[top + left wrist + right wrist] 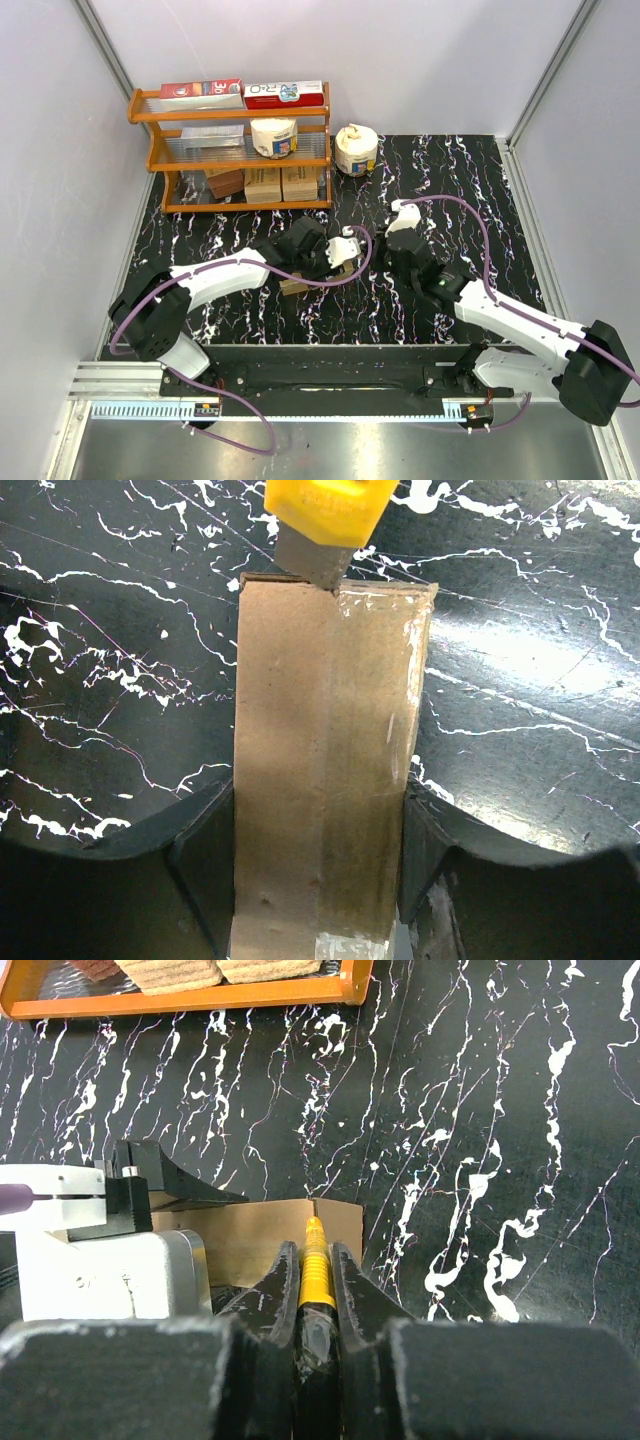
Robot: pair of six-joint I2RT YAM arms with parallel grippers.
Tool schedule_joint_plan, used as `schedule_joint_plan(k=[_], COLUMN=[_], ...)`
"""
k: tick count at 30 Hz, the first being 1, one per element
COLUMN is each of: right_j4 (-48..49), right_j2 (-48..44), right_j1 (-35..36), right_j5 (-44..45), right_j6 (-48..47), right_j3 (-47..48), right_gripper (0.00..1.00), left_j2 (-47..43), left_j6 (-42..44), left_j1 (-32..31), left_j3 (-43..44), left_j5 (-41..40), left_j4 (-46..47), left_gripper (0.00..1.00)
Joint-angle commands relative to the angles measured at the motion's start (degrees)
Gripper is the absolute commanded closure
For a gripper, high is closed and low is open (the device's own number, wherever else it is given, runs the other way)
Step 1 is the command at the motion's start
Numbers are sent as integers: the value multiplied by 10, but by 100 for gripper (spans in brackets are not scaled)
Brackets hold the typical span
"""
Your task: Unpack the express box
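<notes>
My left jaws are pinching the express box flat on the tabletop while my right jaws, clamped on the yellow cutter, are touching its blade to the far seam, wanting a shallow, centred cut.

Left pincer clamped half-wide, right pincer closed tight, both held low

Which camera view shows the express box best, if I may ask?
Left wrist: the express box lies large and centred, seam visible. Top external shows only a small sliver; right wrist only one end.
</notes>
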Motion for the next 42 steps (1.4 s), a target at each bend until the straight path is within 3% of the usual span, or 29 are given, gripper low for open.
schedule_joint_plan(k=[1,14,24,42], right_j4=[21,-33,-66,-165], right_j2=[7,0,-15,-40], right_j1=[-6,-6,-6,-6], right_j5=[-8,-57,-107,-131], right_j6=[-10,-2,-12,-9], right_j3=[-1,-27,-50,-37], right_gripper=[100,100,100,100], left_j2=[8,35,71,100], left_j6=[13,-13,-55,-57], left_j1=[0,7,50,57], left_j3=[-17,9,49,52], left_j5=[-14,-6,34,-6], left_j4=[-17,-53,-102,-107], left_gripper=[62,62,63,65])
